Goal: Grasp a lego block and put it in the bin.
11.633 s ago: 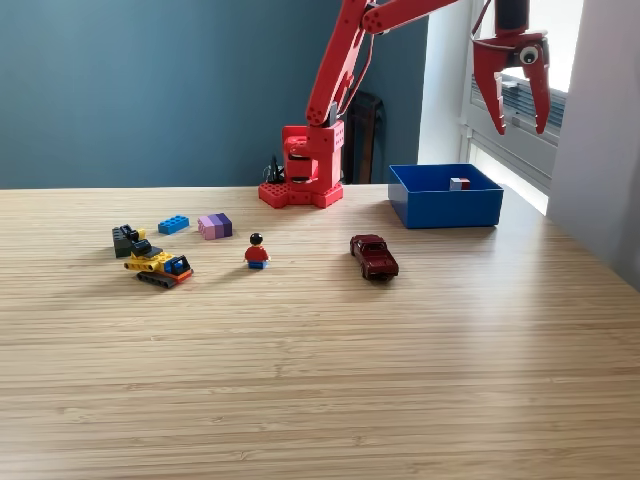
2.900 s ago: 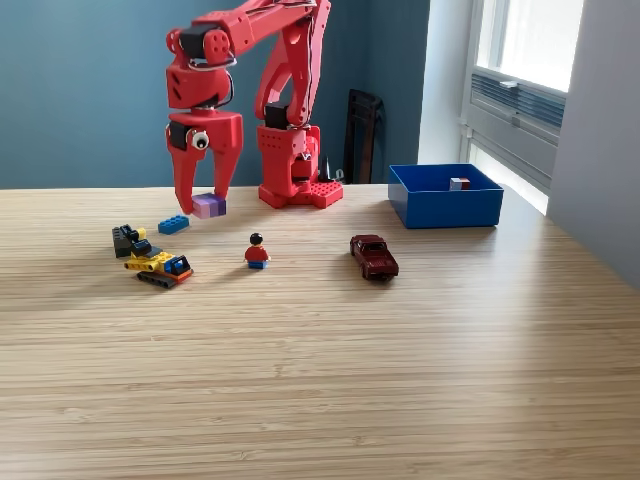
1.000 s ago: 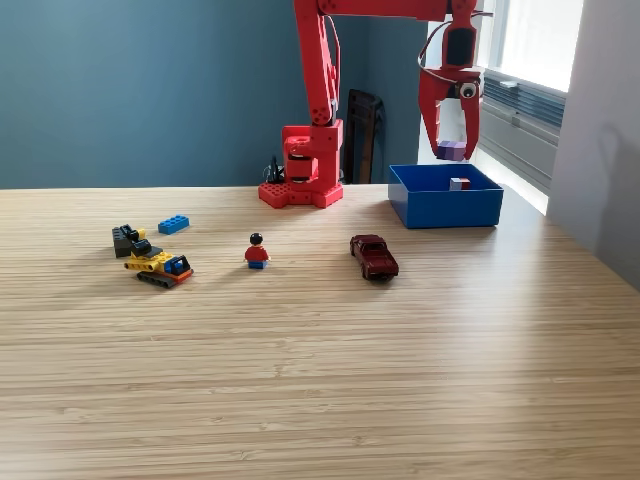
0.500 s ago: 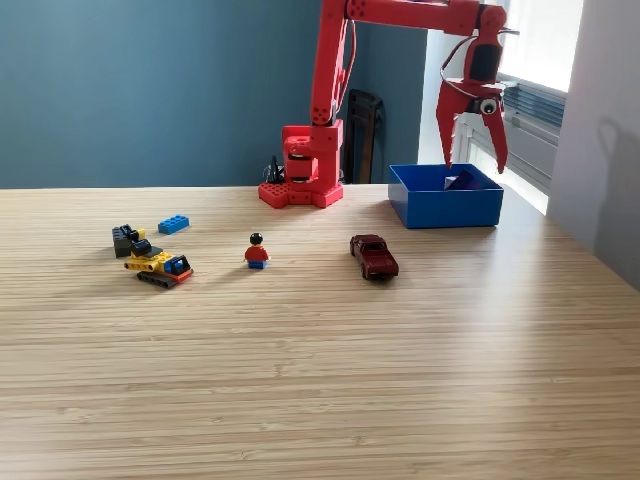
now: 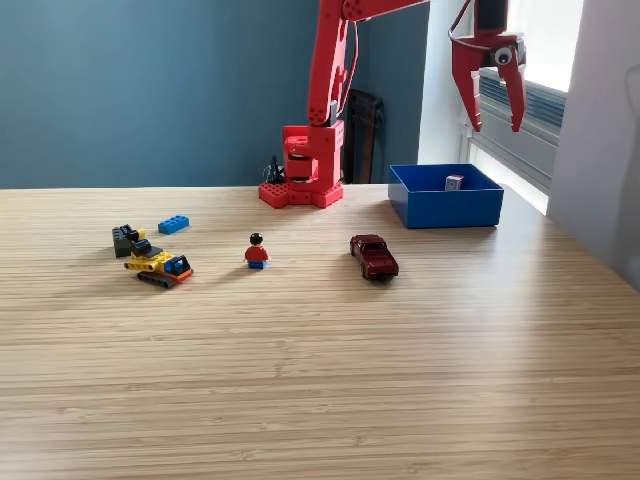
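A red robot arm (image 5: 330,60) stands on its base at the far edge of a pale wood-grain table (image 5: 320,360), its upper links reaching toward the exterior view's right, where the gripper (image 5: 497,127) hangs high above the blue bin (image 5: 445,197). The two red jaws point down and are spread apart, with nothing between them; a small round lens-like part sits on the side of the claw.

The bin, a low square open-topped box, sits on the table near the arm's base, toward the exterior view's right. Inside it, just above the near wall line, a small pale lego block (image 5: 453,182) with a touch of red shows over the rim; how it lies on the bin floor cannot be made out.

On the open tabletop, a dark red toy car (image 5: 374,256) rests in front of the bin and apart from it. A small minifigure (image 5: 257,251) in a red top with black hair stands upright near the middle. Toward the exterior view's left lies a blue lego brick (image 5: 173,224), and near it a dark grey piece (image 5: 126,238) sits just beside a yellow toy vehicle (image 5: 159,264) with blue and black parts.

Behind the table a teal wall (image 5: 150,90) fills the background, with a bright window (image 5: 545,50) at the exterior view's right. No brand, label or writing can be read on any object
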You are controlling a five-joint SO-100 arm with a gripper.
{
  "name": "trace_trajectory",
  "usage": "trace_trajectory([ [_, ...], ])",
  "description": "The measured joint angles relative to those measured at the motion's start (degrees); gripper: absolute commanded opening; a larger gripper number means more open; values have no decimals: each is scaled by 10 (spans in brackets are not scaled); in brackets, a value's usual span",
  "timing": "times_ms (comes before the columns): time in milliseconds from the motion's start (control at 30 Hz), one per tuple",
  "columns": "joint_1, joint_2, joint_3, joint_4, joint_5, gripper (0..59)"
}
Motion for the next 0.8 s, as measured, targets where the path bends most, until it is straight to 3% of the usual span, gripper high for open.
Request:
trace_trajectory([
  [433,359,0,23,4,-25,1],
  [800,417,-1,20,4,-43,1],
])
